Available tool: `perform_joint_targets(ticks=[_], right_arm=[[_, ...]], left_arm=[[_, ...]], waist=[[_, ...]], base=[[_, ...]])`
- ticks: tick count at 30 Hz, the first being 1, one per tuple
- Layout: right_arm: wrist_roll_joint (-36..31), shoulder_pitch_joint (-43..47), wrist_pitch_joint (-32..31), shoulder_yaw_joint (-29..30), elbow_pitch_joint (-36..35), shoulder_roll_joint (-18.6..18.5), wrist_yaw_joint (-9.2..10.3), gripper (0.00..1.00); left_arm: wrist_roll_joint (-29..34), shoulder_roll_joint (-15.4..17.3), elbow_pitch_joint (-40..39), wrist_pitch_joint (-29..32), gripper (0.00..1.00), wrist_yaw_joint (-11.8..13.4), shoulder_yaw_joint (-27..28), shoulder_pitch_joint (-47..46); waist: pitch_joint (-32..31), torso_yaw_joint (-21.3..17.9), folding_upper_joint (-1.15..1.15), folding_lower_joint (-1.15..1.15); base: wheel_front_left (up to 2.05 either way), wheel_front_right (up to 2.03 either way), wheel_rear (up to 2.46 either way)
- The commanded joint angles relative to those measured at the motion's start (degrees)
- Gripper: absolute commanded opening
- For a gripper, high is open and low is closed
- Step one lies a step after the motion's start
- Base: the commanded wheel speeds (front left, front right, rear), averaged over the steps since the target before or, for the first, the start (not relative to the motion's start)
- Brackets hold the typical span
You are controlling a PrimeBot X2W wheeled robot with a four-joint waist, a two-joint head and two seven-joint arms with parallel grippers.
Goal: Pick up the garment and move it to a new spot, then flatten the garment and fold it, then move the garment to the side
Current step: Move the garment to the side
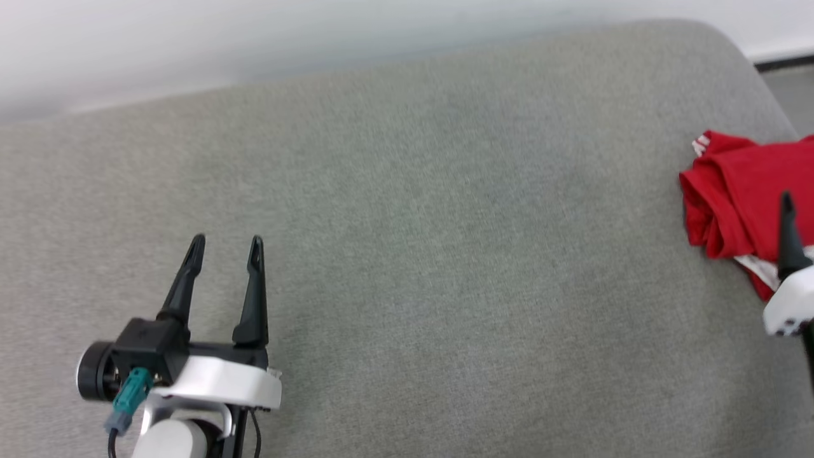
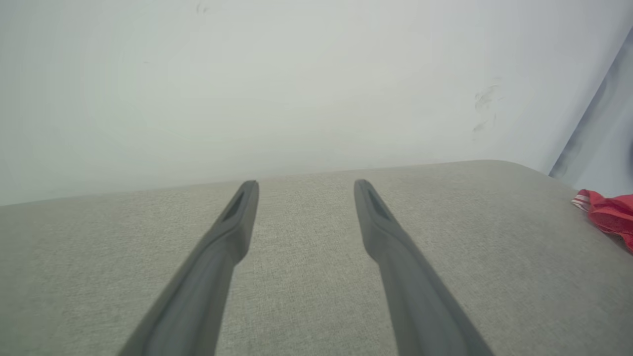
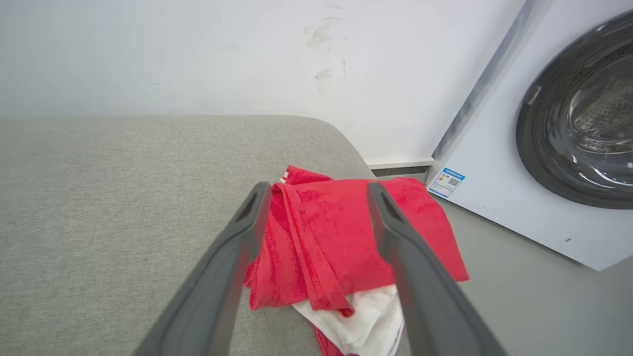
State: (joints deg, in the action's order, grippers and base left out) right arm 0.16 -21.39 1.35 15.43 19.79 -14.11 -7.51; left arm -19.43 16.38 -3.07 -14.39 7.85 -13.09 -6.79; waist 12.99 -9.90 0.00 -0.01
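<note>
Lying on one cushion (image 1: 407, 254), one red garment (image 3: 336, 237), left tool (image 1: 224, 248) spread wide, right tool (image 3: 319, 190) spread wide

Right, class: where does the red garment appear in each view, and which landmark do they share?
Head view: garment at the right edge, mid-height.
Left wrist view: a corner at the right edge.
Right wrist view: lower centre.
Shared landmark: the grey cushion's rounded corner.
</note>
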Motion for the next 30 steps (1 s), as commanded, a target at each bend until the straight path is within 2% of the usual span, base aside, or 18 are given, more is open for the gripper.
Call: perform_joint_targets(ticks=[1,10,16,23,30], right_arm=[[0.4,1.4,-0.3,-0.3,-1.2,0.3,0.05,1.0],[6.1,12.8,-2.7,-7.0,-12.3,3.6,0.04,1.0],[7.8,17.9,-3.1,-11.6,-17.7,6.4,0.05,1.0],[8.7,23.0,-3.6,-13.9,-23.4,8.2,0.05,1.0],[8.8,26.4,-3.9,-14.7,-27.1,9.3,0.05,1.0]], left_arm=[[-0.1,-0.1,-0.1,-0.3,1.0,0.4,0.1,0.8],[-0.9,-0.8,1.0,-0.4,1.0,1.8,-0.1,5.7],[-1.1,-0.7,1.9,-0.5,1.0,1.4,-0.2,7.8],[-0.5,0.4,3.5,-0.6,1.0,2.0,0.4,10.9],[-0.6,1.0,4.1,-0.7,1.0,2.4,0.9,13.1]], waist=[[-2.5,1.0,0.0,0.01],[-8.2,5.0,0.0,0.01],[-11.2,8.1,0.0,0.01],[-14.2,10.1,0.0,0.01],[-15.3,10.3,0.0,0.01]], base=[[0.0,0.0,0.0],[0.0,0.0,0.0],[0.0,0.0,0.0],[0.0,0.0,0.0],[0.0,0.0,0.0]])
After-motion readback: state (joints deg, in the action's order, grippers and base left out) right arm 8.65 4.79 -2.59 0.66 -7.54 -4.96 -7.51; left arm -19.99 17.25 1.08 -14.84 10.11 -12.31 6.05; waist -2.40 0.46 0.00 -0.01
